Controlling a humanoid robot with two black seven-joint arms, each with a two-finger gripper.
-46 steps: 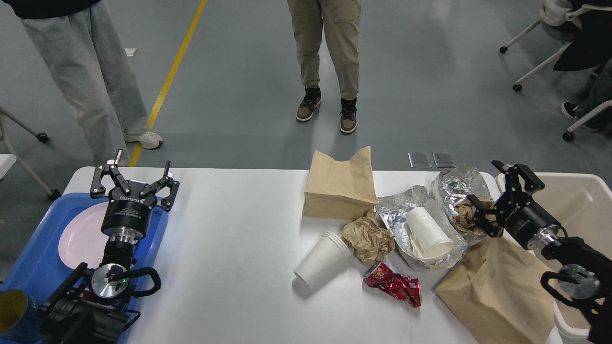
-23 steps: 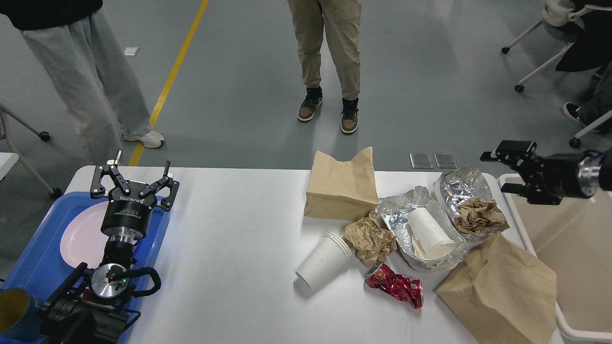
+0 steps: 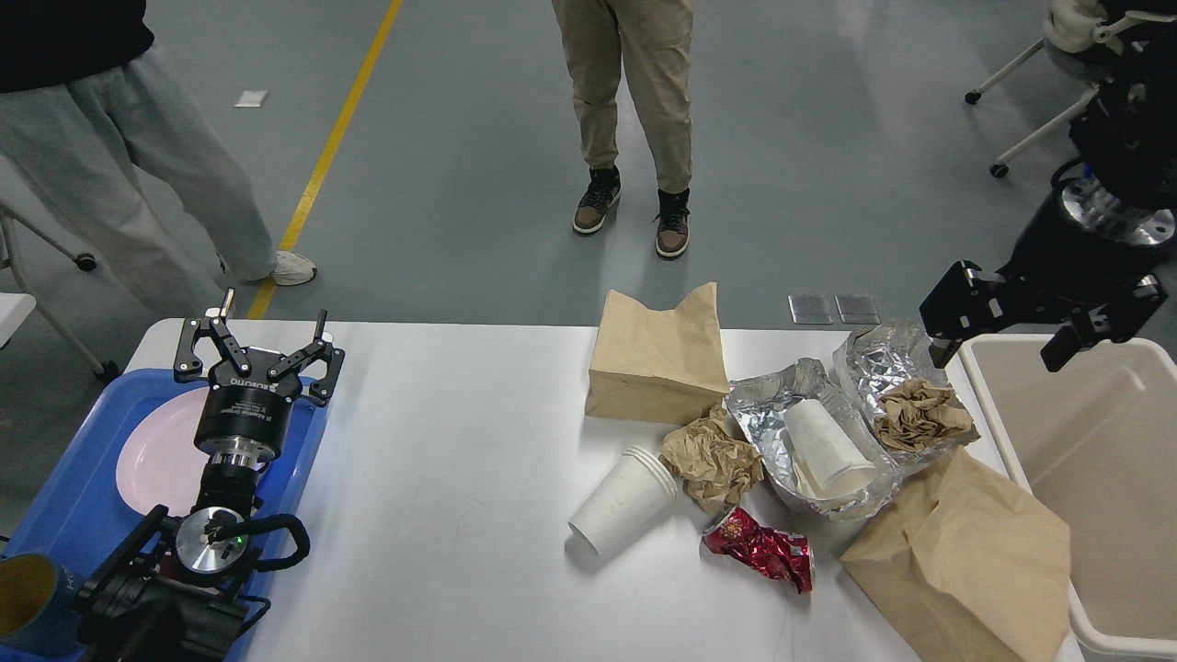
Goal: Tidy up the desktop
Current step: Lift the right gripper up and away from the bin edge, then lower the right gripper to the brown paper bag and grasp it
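Note:
The white desktop (image 3: pixel 460 460) carries litter on its right half: two brown paper bags (image 3: pixel 655 359) (image 3: pixel 965 561), crumpled foil (image 3: pixel 772 405) holding a white cup (image 3: pixel 825 446), a second foil piece (image 3: pixel 887 354) with crumpled brown paper (image 3: pixel 919 414), stacked white cups (image 3: pixel 625 501) lying on their side, another paper wad (image 3: pixel 713 460) and a crushed red can (image 3: pixel 759 552). My left gripper (image 3: pixel 257 348) stands open and empty over the blue tray's far edge. Above the bin's far left corner hangs my right gripper (image 3: pixel 1002 342), pointing down, open and empty.
A blue tray (image 3: pixel 64 515) with a pink plate (image 3: pixel 152 455) lies at the left end, a blue cup (image 3: pixel 28 602) at its near corner. A beige bin (image 3: pixel 1094 478) stands off the right end. Two people stand beyond the table, wheeled chairs at far right.
My right arm lifted away from the foil and crumpled paper, swung right and up, and now points down over the bin's corner. The left arm has not moved. The person at left shifted.

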